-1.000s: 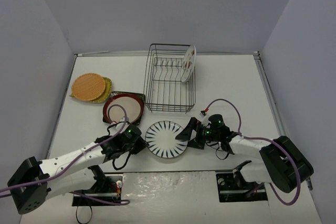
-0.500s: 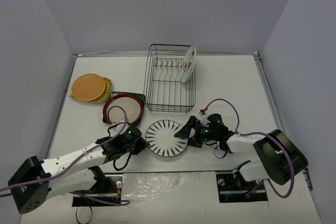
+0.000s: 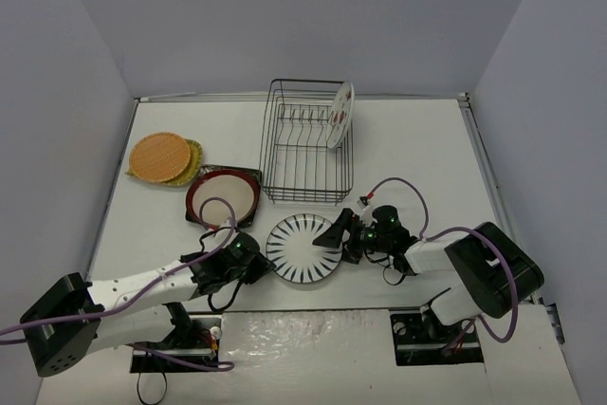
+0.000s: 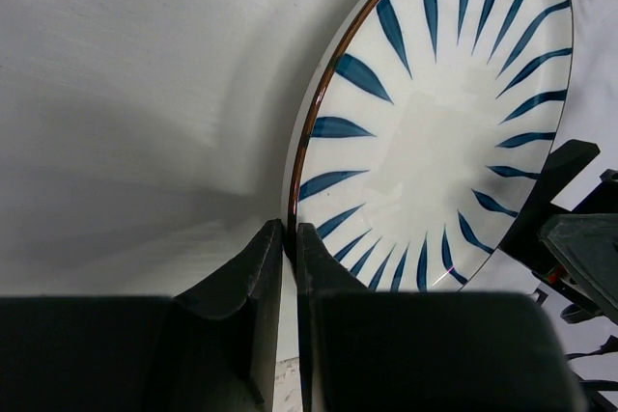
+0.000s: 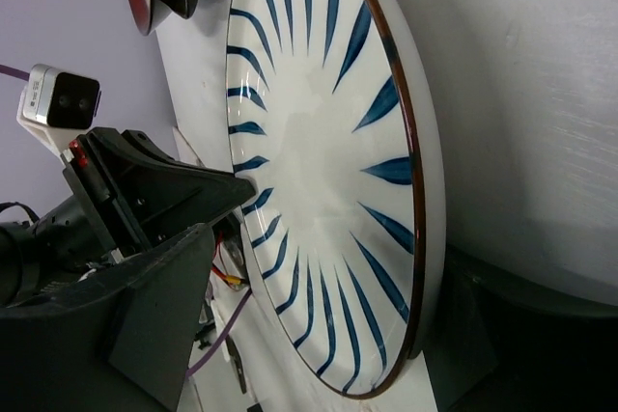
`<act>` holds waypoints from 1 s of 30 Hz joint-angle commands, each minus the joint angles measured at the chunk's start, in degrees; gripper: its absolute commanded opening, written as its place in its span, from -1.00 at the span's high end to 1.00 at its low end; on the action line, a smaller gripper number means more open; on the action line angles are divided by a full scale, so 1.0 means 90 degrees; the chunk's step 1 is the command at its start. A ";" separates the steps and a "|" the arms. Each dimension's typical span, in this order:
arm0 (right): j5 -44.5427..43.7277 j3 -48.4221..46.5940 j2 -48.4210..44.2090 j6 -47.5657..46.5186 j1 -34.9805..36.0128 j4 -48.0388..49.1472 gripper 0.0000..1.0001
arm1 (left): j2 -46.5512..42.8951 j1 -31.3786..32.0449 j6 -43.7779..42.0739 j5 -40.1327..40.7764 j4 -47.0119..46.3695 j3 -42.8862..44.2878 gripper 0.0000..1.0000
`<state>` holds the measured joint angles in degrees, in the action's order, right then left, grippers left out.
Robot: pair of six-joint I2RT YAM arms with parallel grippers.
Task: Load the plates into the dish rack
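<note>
The white plate with dark radial stripes [image 3: 303, 248] lies near the table's front edge between my two arms. My left gripper [image 3: 264, 263] is shut on its left rim, and the left wrist view shows the thin brown rim [image 4: 290, 224] pinched between the fingers [image 4: 259, 267]. My right gripper [image 3: 332, 234] is open around the plate's right edge [image 5: 425, 229], with one finger over the face and one under it. The dish rack [image 3: 268, 144] stands behind, with the red-marked white plate [image 3: 340, 114] upright in its right end.
A red-rimmed cream plate [image 3: 224, 195] rests on a dark square plate [image 3: 203, 172] left of the rack. Orange [image 3: 158, 156] and yellow-green [image 3: 195, 152] plates are stacked at the far left. Purple cables loop over both arms.
My right gripper has slid left over the striped plate's edge and its jaws have narrowed. My left arm and the plate have shifted slightly right.
</note>
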<state>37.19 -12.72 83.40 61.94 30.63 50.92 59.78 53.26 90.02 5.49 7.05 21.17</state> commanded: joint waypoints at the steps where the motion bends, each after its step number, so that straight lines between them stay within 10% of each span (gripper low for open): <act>1: -0.0618 0.0056 0.0273 -0.0471 0.0151 -0.0655 -0.44 | 0.0027 0.0204 0.0093 -0.0322 -0.1217 0.0585 1.00; 18: -0.1553 -0.0412 -0.2123 -0.1477 0.0151 -0.3451 0.95 | -0.0384 0.0355 0.0191 0.0012 -0.0417 0.0324 0.92; 30: -0.1859 -0.1023 -0.4023 -0.2139 0.0151 -0.5414 1.00 | -0.0629 0.0381 -0.0278 0.0366 0.0809 0.1048 -0.73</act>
<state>24.82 -16.12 52.97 48.35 31.94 11.28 56.97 56.47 90.39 5.35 9.58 23.57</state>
